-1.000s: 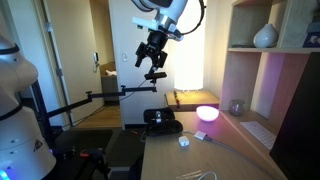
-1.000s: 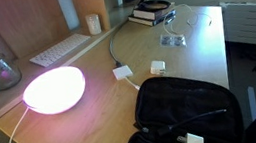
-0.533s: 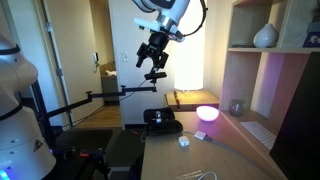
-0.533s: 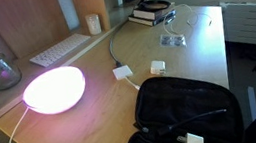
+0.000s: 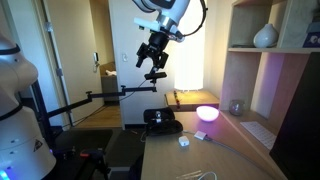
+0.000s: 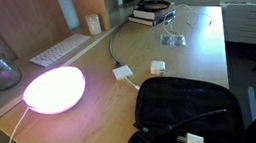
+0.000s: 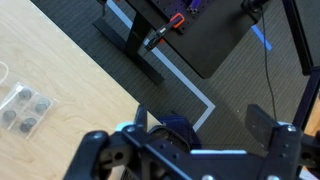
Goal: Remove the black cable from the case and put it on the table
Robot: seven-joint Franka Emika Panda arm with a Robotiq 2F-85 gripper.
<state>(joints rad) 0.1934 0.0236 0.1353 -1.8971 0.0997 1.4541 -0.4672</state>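
Well below the fingers, the case

From where I stand, no writing, brand or number can be read; the keys of the keyboard are too small to tell; the stacked books are blurred; the case shows no legible mark.
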